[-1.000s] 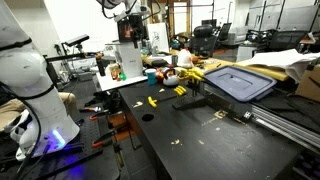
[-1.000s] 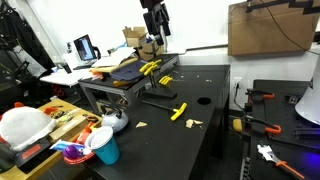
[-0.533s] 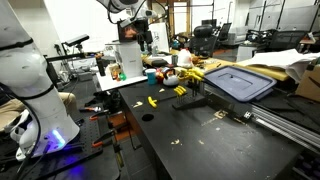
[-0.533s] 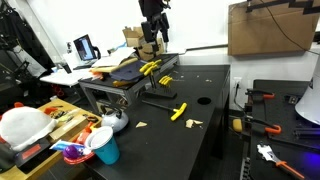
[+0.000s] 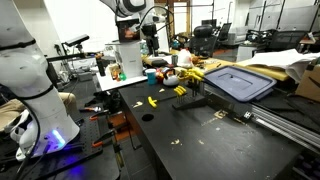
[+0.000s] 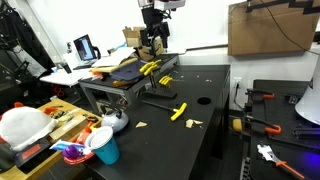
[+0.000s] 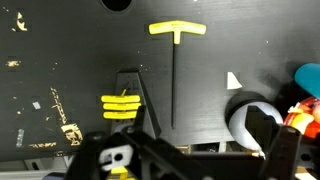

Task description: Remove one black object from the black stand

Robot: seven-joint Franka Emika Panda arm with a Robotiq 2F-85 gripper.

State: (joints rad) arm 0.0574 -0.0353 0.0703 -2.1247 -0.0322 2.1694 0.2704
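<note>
Although the gripper (image 6: 152,40) hung high over the bench and well clear of everything on it, the step in hand read as the approach: nothing was grasped and no contact was made. The black stand (image 7: 128,88) stood on the dark table (image 7: 60,40), and the yellow-handled tools (image 7: 120,106), the black-shafted pieces the task seems to mean, sat stacked in it. A T-handled key (image 7: 173,75) lay flat on the table just beside the stand, not touching it, with its yellow crossbar toward the top of the wrist view.

The next move, as I judged it, called for a descent toward the stand, centring on a single handle, turning the wrist so the jaws would straddle that handle alone, then closing and lifting along the slot so the stand would not be dragged or tipped.

As for pose, the arm reached in from above with the wrist pointed nearly straight down, so the wrist camera looked onto the stand from overhead. Both dark fingers (image 7: 265,130) showed plainly at the bottom of that view, one at left and one at right, and the jaws stood well apart
</note>
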